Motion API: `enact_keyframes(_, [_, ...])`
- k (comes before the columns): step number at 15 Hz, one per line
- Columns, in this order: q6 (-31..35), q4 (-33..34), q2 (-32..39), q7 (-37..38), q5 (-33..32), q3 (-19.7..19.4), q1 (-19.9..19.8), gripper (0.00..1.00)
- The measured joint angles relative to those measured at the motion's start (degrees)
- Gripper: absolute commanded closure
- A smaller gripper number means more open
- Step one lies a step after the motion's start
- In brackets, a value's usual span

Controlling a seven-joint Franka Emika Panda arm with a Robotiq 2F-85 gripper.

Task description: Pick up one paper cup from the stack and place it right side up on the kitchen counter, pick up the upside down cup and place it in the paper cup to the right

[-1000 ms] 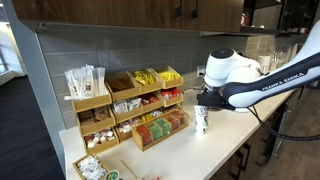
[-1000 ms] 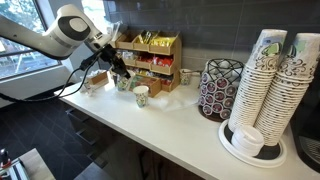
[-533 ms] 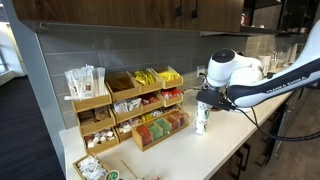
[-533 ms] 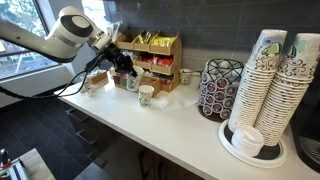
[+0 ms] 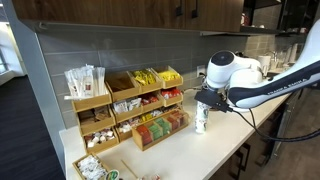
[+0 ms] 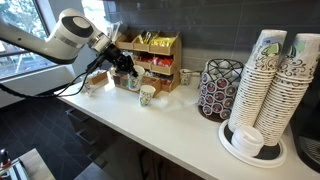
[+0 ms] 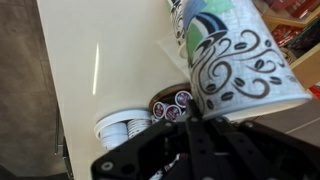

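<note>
Evidently first step, near its end: gripper (image 5: 202, 106) pinching the rim of an upright paper cup (image 5: 201, 122), low over the kitchen counter (image 5: 218, 150), contact unclear; next likely calls for settling it, letting go, lifting clear.

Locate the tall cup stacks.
The cup stacks stand at the right end of the counter in an exterior view, on a white tray beside the pod rack.

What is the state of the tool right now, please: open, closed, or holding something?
Tool: closed on the patterned paper cup, gripping it from above.
</note>
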Motion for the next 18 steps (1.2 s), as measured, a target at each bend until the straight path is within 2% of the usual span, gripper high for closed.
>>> enact_keyframes(12, [-1.8, -0.2, -2.2, -3.8, 0.7, -1.5, 2.3, 0.97])
enact_keyframes(18, [-2.8, 0.0, -1.6, 1.5, -2.5, -1.5, 2.0, 0.97])
